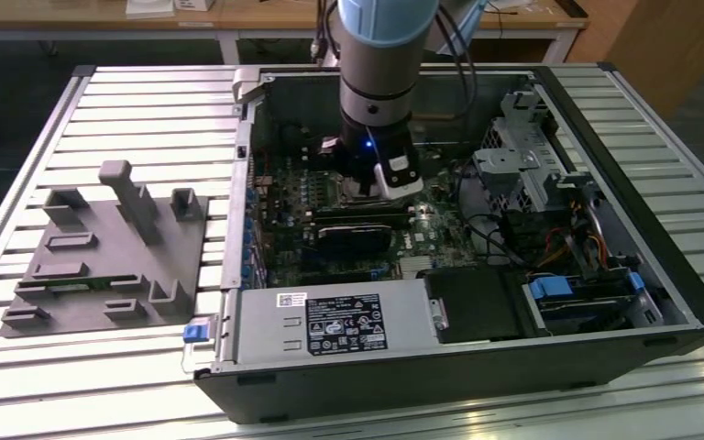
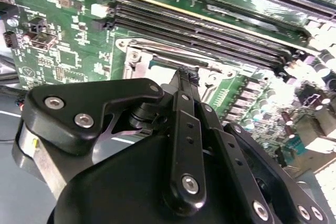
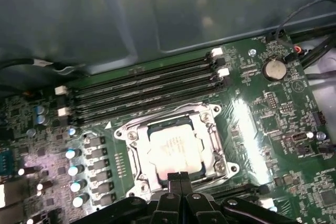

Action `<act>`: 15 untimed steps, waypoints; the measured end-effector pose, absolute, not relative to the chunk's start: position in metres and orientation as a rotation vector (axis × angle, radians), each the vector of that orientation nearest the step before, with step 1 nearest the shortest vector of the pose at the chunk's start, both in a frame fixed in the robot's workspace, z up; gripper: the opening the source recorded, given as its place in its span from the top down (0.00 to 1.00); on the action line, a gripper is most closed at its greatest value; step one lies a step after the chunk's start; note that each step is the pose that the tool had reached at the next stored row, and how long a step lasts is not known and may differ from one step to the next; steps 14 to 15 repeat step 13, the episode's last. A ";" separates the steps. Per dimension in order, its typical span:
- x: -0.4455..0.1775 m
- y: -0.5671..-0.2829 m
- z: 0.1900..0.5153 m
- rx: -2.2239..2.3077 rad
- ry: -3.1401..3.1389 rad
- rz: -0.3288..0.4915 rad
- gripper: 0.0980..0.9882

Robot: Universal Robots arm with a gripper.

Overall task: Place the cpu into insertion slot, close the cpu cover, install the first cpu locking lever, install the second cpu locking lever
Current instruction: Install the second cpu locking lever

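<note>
Inside the open computer case point(image 1: 645, 302) on the slatted tabletop point(image 1: 107, 119), the pincer point(image 3: 180, 176), its fingers pressed together and holding nothing, touches the edge of the cpu point(image 3: 176, 148), seated in the insertion slot point(image 3: 137, 157) beside the memory slots point(image 3: 147, 88).
</note>
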State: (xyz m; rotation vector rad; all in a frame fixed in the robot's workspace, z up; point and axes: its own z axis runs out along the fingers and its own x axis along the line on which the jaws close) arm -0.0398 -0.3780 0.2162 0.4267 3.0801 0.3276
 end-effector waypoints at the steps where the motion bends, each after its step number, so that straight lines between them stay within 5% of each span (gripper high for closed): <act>1: -0.039 -0.376 0.216 0.427 3.080 0.324 0.99; 15: -0.033 -0.369 0.216 0.427 3.083 0.307 0.99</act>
